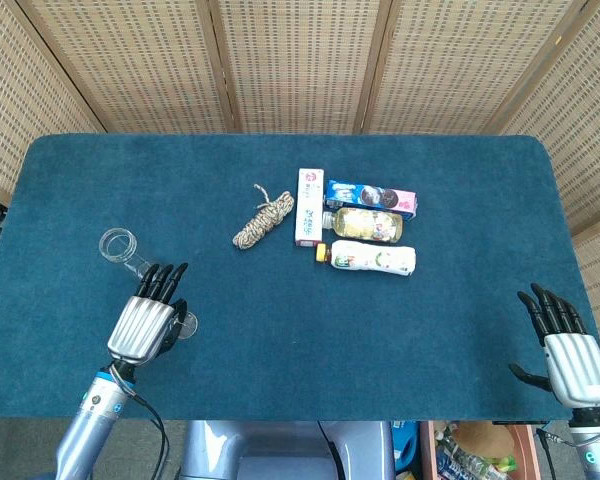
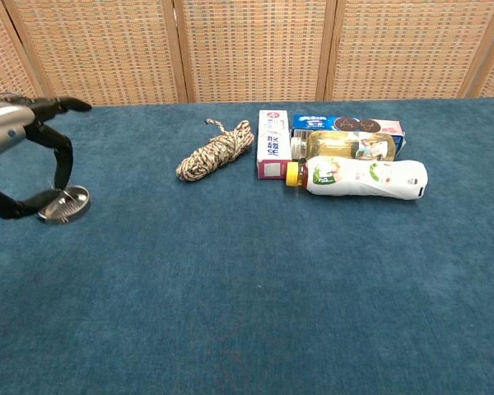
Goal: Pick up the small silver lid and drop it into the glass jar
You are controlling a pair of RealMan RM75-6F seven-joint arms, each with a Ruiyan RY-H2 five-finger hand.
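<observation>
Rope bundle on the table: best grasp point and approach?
Take the rope bundle across its thick middle, coming from above. It lies flat and elongated on the cloth, coiled tight at the waist with a loose tail at the far end, and its left side is open.

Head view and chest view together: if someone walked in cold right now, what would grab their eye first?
Probably the left hand at the table's left side, pinching the small silver lid between thumb and a finger. Next, the cluster at mid-table: a coiled rope beside a narrow box, a cookie pack and two bottles lying flat. The glass jar sits just beyond the left hand.
</observation>
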